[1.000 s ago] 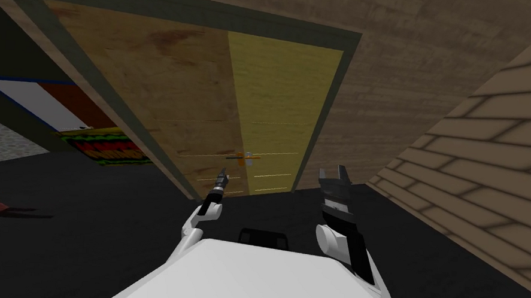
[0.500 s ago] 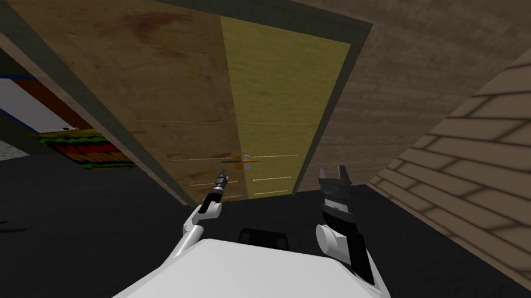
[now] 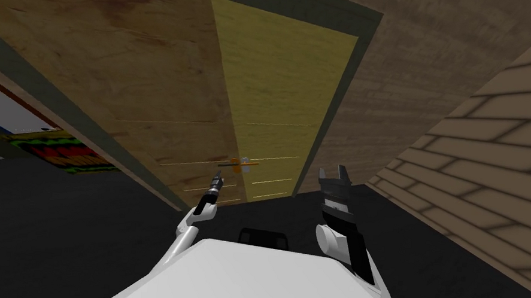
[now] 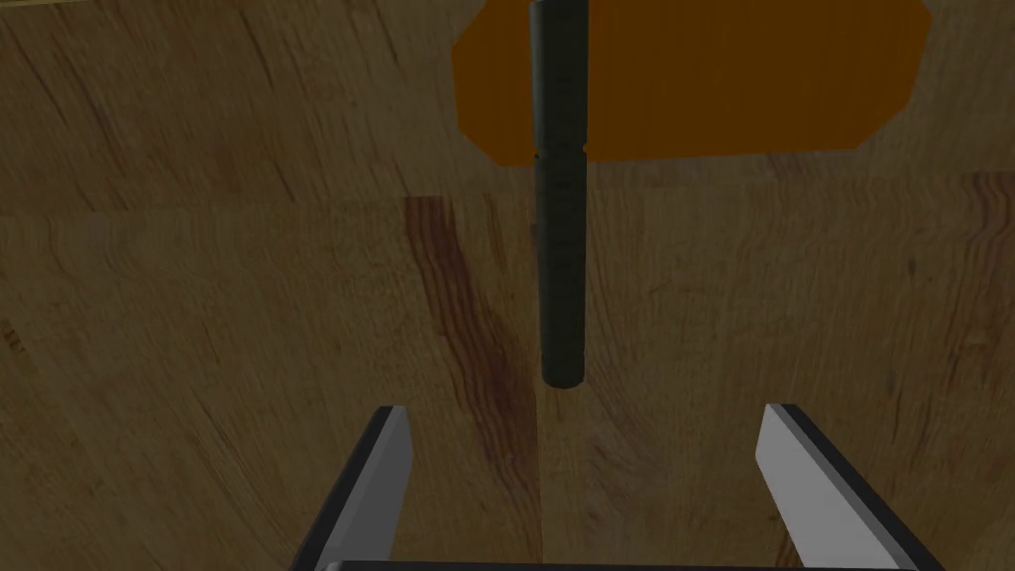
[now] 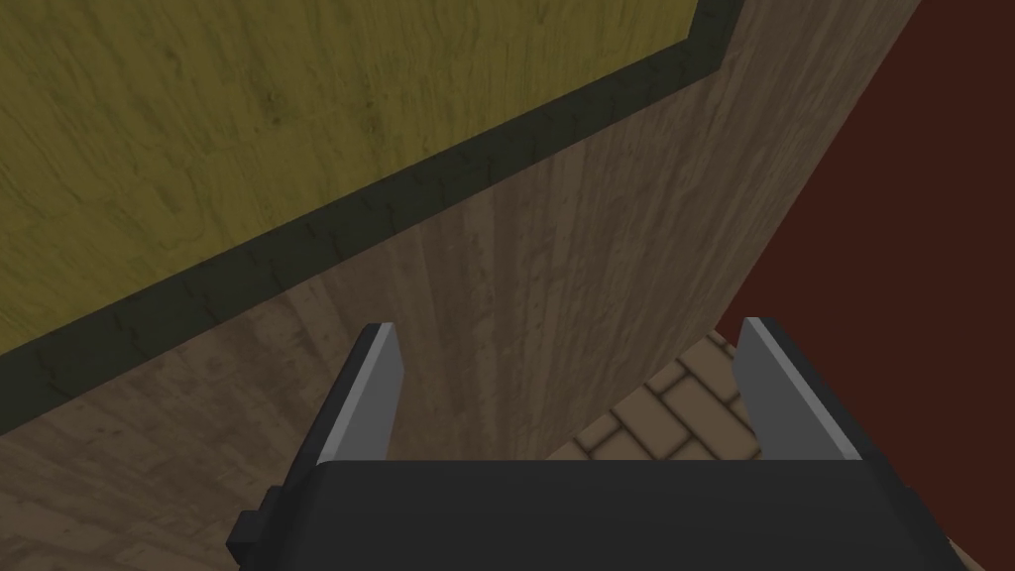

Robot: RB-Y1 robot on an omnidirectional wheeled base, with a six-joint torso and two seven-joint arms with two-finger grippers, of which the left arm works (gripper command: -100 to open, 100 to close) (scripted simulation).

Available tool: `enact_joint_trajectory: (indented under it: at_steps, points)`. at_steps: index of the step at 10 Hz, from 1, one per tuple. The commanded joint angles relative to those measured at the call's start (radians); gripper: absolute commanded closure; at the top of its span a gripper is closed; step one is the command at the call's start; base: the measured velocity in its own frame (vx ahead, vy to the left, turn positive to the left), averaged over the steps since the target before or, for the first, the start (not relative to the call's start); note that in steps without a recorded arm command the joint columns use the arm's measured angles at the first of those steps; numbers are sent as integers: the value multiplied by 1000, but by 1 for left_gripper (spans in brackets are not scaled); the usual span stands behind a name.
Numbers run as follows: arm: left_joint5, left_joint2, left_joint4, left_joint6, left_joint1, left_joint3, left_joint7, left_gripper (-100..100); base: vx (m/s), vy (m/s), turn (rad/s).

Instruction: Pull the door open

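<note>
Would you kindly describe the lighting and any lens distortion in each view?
Head view: dim, the wide lens slants the door and splays the brick wall. Left wrist view: flat dim light, no glare on the handle. Right wrist view: equally dim, undistorted.

The right gripper has a dark box body, and its two thin, light grey, blade-like fingers stand well apart with nothing between them. At ten o'clock from the gripper lies a yellow-olive wood-grain panel. A dark, near-black frame strip borders it and runs on a slant from eight o'clock up to one o'clock. A brown wood-grain wall touches that strip and takes up the twelve o'clock ground straight beyond the fingers. At two o'clock a flat dark red surface meets the wall's edge. Just inside the three o'clock finger shows a tan brick-patterned patch.
</note>
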Motion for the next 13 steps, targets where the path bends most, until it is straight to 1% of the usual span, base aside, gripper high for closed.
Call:
enact_joint_trajectory:
  at_steps: [1,2,3,4,5,7,8,9,10,13]
  points:
    - [14,35,35,-11,7,33,20,-100,137,-9,-90]
    - [17,44,43,-15,9,40,24,-100,138,-6,-85]
    - [27,69,67,-26,13,59,39,-100,171,26,-98]
    - [27,69,67,-26,13,59,39,-100,131,29,-46]
    - [30,76,74,-29,14,63,44,-100,77,17,-45]
    - [40,97,97,-44,7,70,62,-100,144,42,-155]
    - [40,97,100,-48,-1,63,66,-100,207,38,-168]
    - [40,96,94,-42,5,66,63,-100,87,18,-27]
    - [40,96,94,-42,5,66,63,100,-13,-1,24]
    - [40,96,94,-42,5,66,63,100,-23,-4,-2]
